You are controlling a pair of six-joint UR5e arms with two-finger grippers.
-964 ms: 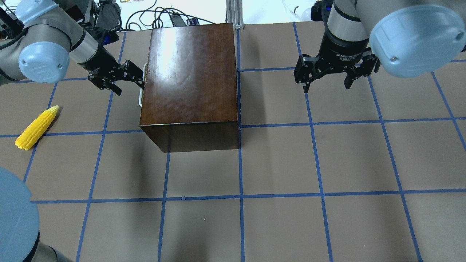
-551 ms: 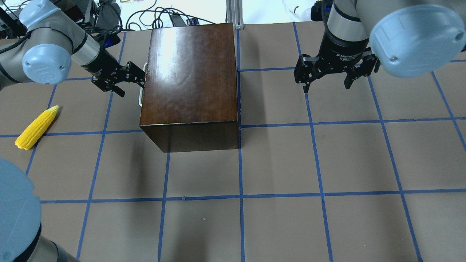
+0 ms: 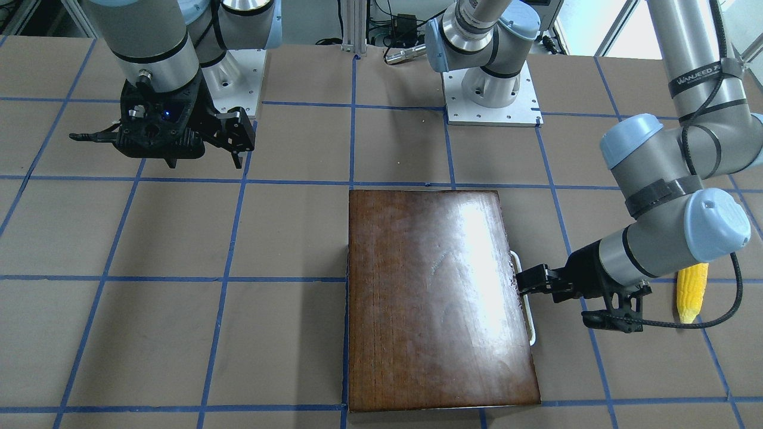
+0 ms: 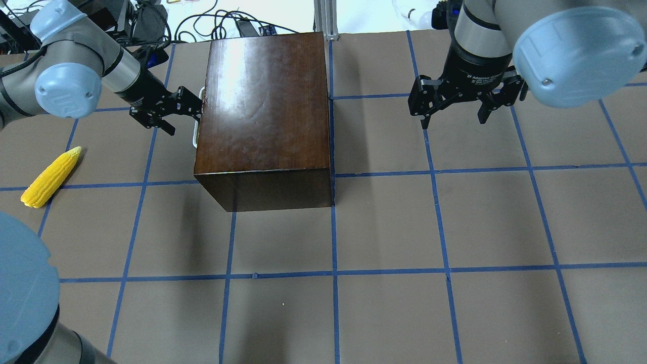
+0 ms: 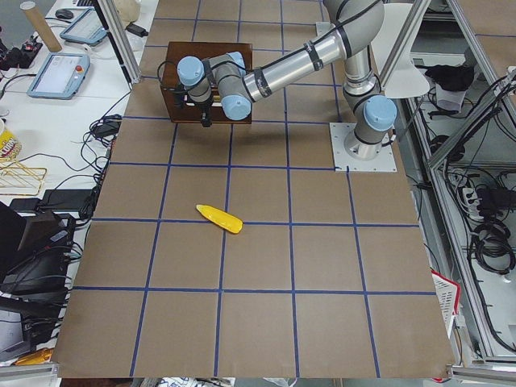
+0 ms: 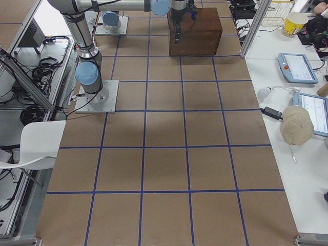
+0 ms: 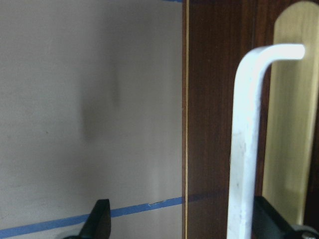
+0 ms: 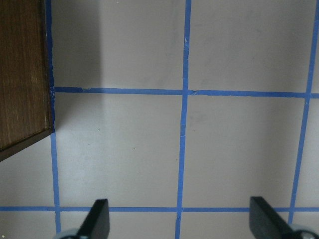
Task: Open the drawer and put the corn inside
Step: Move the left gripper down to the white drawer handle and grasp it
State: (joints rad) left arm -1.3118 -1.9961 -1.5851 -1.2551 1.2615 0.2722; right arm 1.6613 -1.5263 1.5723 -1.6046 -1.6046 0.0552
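The dark-brown box [image 4: 263, 101] stands at the table's far middle, its drawer shut, the white loop handle [image 4: 195, 135] on its left face. My left gripper [image 4: 194, 108] is open at that face. In the left wrist view [image 7: 184, 221] the handle [image 7: 244, 149] stands between the fingers, close to the right fingertip [image 7: 269, 221]. It also shows in the front-facing view [image 3: 524, 280]. The yellow corn [image 4: 50, 177] lies on the table, left of the box and apart from it. My right gripper [image 4: 452, 119] is open and empty, hovering right of the box.
Brown table [image 4: 384, 227] with a blue tape grid. Cables and an aluminium post [image 4: 323, 20] lie behind the box at the far edge. The arm bases [image 3: 492, 95] stand at the robot's side of the table.
My left gripper has moved a little right, closer to the box's handle face. The corn, box and right arm have not moved.
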